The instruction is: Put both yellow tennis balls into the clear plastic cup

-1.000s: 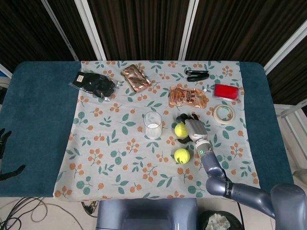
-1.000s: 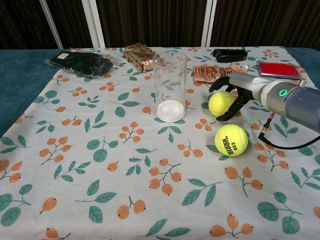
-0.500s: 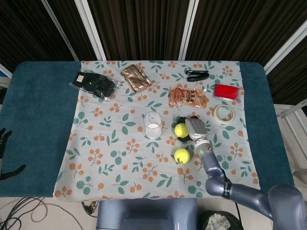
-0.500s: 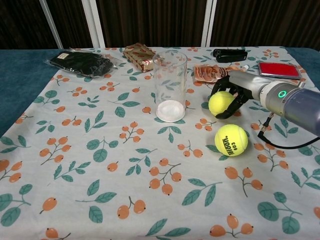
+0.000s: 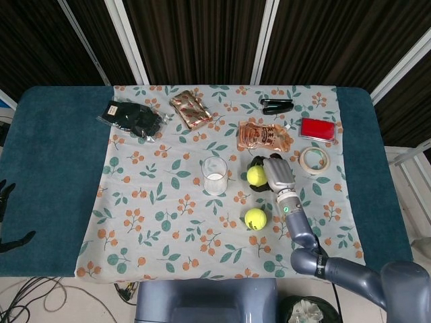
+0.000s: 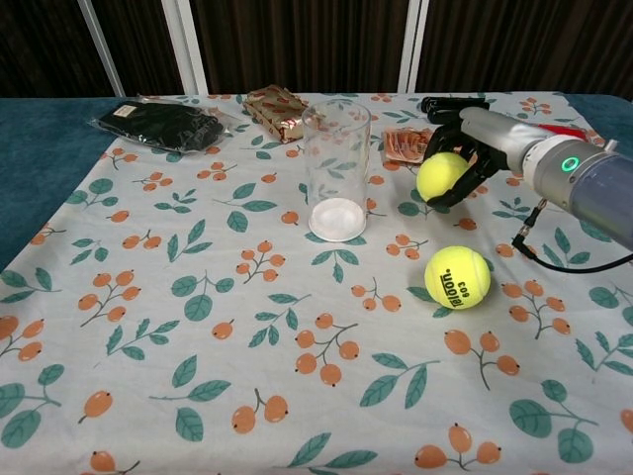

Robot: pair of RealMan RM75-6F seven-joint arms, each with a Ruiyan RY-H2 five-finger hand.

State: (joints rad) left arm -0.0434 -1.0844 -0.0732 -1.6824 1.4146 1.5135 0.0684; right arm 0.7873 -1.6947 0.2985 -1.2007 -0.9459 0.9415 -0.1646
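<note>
My right hand (image 5: 274, 174) (image 6: 473, 148) grips one yellow tennis ball (image 5: 256, 175) (image 6: 442, 176) and holds it raised off the cloth, to the right of the clear plastic cup (image 5: 215, 175) (image 6: 336, 169). The cup stands upright at the table's middle. The second yellow tennis ball (image 5: 255, 218) (image 6: 457, 277) lies on the floral cloth, nearer me than the held ball. My left hand shows at the far left edge of the head view.
A snack packet (image 5: 264, 136) lies just behind the right hand. A tape roll (image 5: 313, 160), a red box (image 5: 318, 129) and a black stapler (image 5: 277, 105) sit at the right back. A black pouch (image 5: 130, 118) and a brown packet (image 5: 190, 109) lie at the left back.
My right hand has closed around the nearer-back ball and lifted it off the cloth, a little up and away from me. The other ball and the cup have not moved.
</note>
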